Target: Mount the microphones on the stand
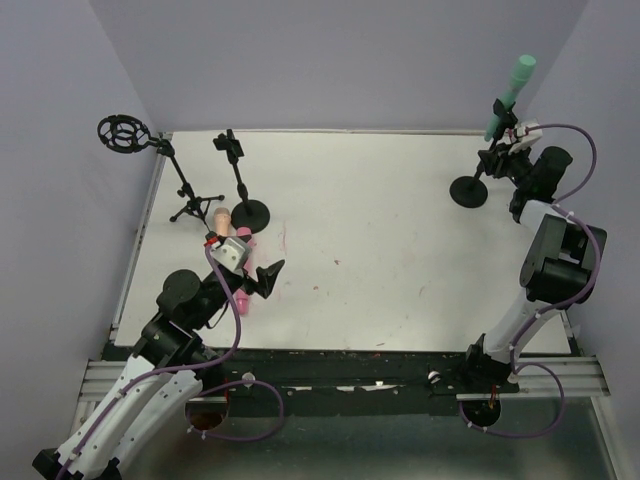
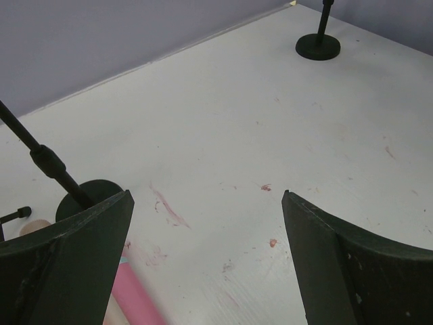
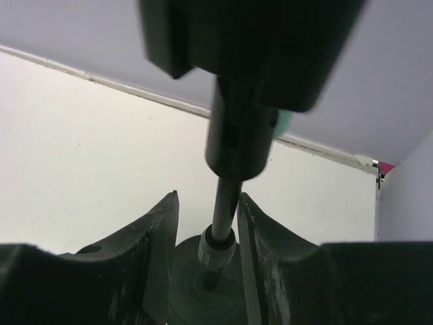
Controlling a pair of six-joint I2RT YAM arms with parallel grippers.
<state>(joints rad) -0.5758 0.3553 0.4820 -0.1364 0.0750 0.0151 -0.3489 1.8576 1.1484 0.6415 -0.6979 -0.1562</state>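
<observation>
The mint green microphone (image 1: 515, 88) stands tilted in the clip of the right stand (image 1: 468, 191). My right gripper (image 1: 493, 160) is at that stand's pole (image 3: 225, 203), below the clip. Its jaws straddle the pole, open, with a gap on the left side (image 3: 208, 196). The pink microphone (image 1: 243, 300) lies on the table under my left wrist, beside the left finger (image 2: 135, 298). The peach microphone (image 1: 220, 215) lies by the middle stand's round base (image 1: 250, 211). My left gripper (image 1: 265, 280) hovers wide open over bare table (image 2: 207, 196), holding nothing.
A tripod stand (image 1: 193, 207) with a black ring shock mount (image 1: 124, 133) stands at the far left corner. The middle stand's clip (image 1: 230, 145) holds nothing. Purple walls close in the white table (image 1: 380, 260) on three sides.
</observation>
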